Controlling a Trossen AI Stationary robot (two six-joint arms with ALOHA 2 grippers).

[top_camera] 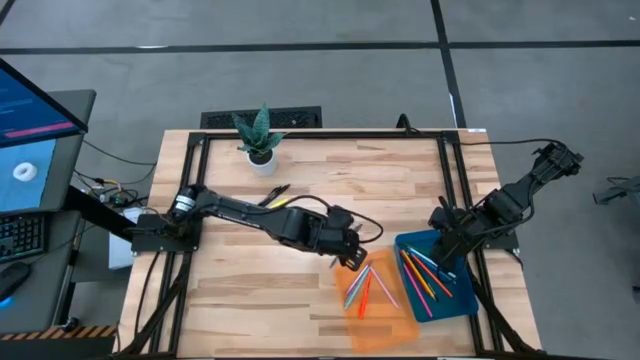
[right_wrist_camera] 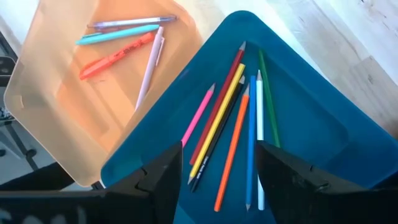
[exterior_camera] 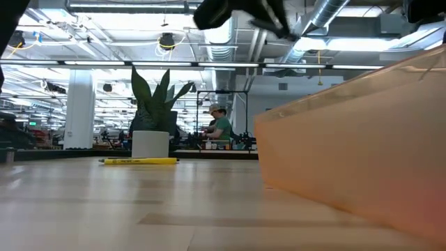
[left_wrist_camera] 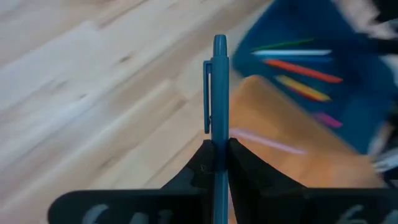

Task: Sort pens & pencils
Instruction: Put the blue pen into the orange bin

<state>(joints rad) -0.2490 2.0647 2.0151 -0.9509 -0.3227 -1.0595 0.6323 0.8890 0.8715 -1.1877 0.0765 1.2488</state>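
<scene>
My left gripper hangs above the table at the orange tray's far left corner, shut on a blue pen. Several pens lie flat in the orange tray. Next to it, the blue tray holds several coloured pencils. My right gripper stands open above the blue tray, touching nothing. A yellow pen and a dark one lie on the table near the plant; the yellow pen also shows in the low view. My left gripper pinches the blue pen's shaft between its two fingers, just behind the clip. The pen lies across the fingers, its clip end sticking out to one side. The fingers slant downward and the pen is lifted clear of the table.
A potted plant stands at the table's far edge. The orange tray's wall fills the right of the low view. A monitor stands off the table's left. A person sits in the room behind.
</scene>
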